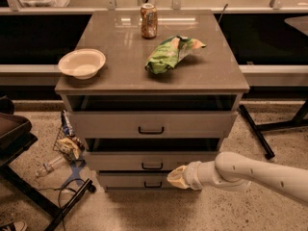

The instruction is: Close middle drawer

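Dim warm light, countertop (pixel 120 66) glare, gripper (pixel 176 177) pale beside middle drawer (pixel 120 160).

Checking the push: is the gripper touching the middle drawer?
Cannot tell. The camera view shows the gripper at the lower edge of the middle drawer, but neither contact nor gap.

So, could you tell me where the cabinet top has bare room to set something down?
Bare: the front strip of the cabinet top between bowl and chip bag, and the back-left corner beside the can. Crowded: lower down, the gripper is close in front of the middle drawer.
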Tool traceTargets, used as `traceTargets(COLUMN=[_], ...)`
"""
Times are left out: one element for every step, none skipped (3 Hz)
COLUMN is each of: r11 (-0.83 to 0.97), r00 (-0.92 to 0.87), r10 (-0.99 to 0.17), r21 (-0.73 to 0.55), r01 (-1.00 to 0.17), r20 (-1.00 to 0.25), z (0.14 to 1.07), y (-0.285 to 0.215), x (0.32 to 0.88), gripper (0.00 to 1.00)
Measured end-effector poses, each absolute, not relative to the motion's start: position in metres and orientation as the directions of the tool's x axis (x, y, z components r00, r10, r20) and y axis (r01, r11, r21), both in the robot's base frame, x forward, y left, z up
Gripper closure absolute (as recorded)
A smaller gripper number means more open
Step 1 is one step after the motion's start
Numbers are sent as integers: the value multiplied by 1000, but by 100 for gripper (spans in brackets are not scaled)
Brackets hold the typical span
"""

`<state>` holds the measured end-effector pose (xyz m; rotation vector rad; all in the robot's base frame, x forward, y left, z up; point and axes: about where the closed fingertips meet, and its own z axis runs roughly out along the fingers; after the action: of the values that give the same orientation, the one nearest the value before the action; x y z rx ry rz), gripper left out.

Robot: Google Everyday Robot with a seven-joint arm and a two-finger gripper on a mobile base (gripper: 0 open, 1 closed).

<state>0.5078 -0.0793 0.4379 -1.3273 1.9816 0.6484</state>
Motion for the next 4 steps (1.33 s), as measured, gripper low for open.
traceTargets(r11=[355, 345, 357, 435], r00=[-271, -261, -268, -311], r10=[-593, -568, -563, -526], r21=[56, 62, 63, 63], r01=[-933, -936, -932, -898], r20=[-758, -781, -782, -792], z=[435, 434, 434, 429], y=[-74, -62, -62, -67], x=[514, 538, 539, 551], gripper=[100, 100, 100, 100])
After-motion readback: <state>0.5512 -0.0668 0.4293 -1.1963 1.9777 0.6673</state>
